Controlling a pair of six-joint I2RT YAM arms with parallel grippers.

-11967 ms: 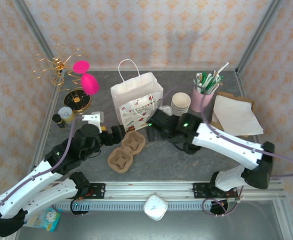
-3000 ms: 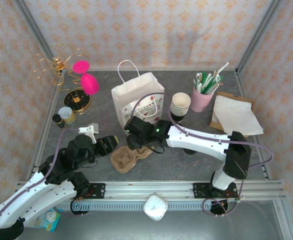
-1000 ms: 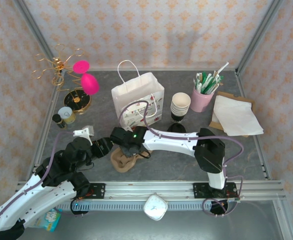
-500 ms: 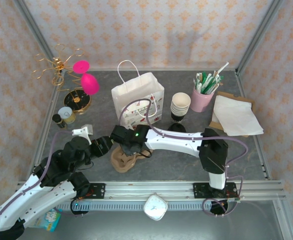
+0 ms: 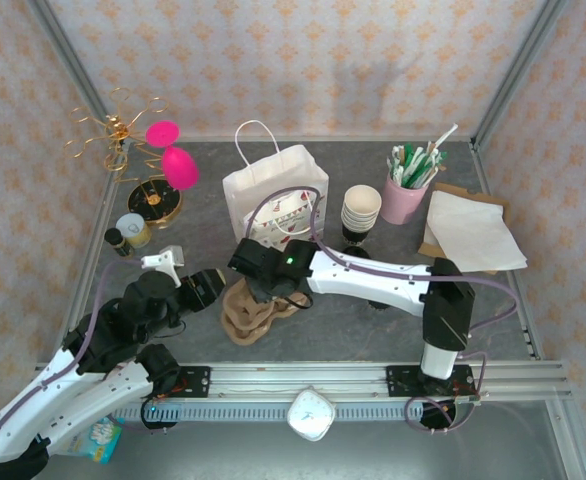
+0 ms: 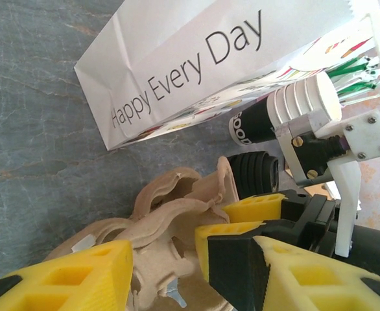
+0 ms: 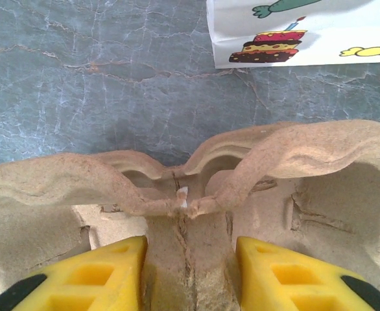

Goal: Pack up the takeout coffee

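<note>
A brown pulp cup carrier (image 5: 245, 318) lies at the front middle of the table, just in front of the white paper bag (image 5: 273, 195). My right gripper (image 5: 263, 285) comes down on it from behind. In the right wrist view its yellow fingers (image 7: 86, 275) press on both sides of the carrier's centre ridge (image 7: 189, 246), so this gripper (image 7: 190, 275) is shut on it. My left gripper (image 6: 167, 272) is held clear of the carrier's left end (image 6: 170, 214), and its fingers touch nothing. The takeout coffee is out of view.
Just to the right of the bag stands a stack of lidless cups (image 5: 361, 208) over black lids (image 5: 354, 238). A pink cup of straws (image 5: 405, 195) and napkins (image 5: 473, 230) are at back right. A gold stand with pink pieces (image 5: 163, 150) and small jars (image 5: 128, 230) are at left.
My right gripper has moved left and down and now has the carrier's middle in its grip. The carrier now looks bunched and raised. My left gripper has barely moved.
</note>
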